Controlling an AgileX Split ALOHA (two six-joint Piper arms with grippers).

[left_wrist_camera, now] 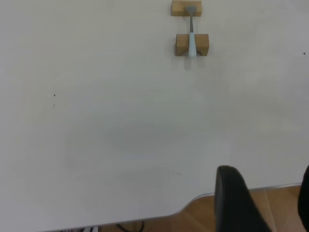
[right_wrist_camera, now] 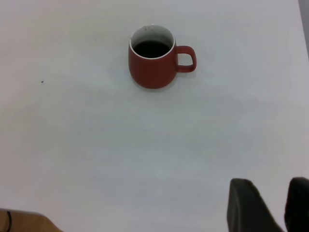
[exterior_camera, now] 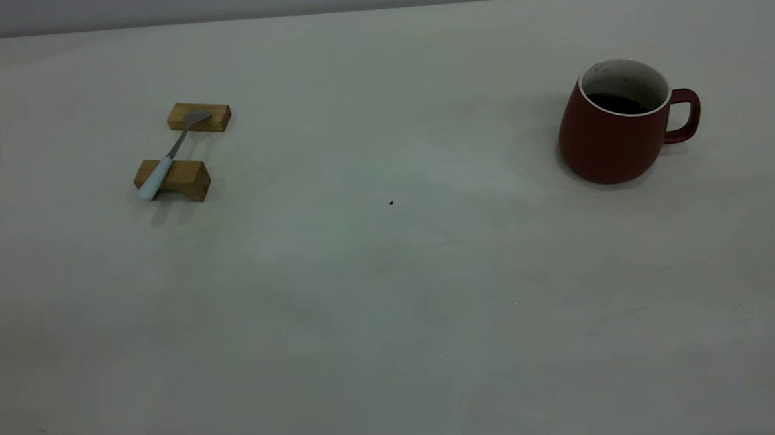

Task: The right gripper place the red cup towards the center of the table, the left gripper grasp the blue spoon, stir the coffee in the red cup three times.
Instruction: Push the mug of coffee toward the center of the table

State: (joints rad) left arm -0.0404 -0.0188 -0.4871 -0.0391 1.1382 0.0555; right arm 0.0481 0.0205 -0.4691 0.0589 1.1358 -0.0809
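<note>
Colours seen on the off-white table (exterior_camera: 392, 310)

A dark red cup (exterior_camera: 612, 133) with a white interior and thin white rim is shown, filled with near-black coffee (exterior_camera: 617, 104). A blue spoon (exterior_camera: 171, 156), pale blue-white at the handle and grey at the bowl, is seen on 2 tan wooden blocks (exterior_camera: 199, 116). Black fingers (left_wrist_camera: 236, 203) are seen.

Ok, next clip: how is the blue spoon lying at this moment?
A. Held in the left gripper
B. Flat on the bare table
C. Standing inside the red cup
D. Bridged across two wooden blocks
D. The blue spoon spans two wooden blocks, bowl on the far one and handle on the near one, far from the red cup.
</note>
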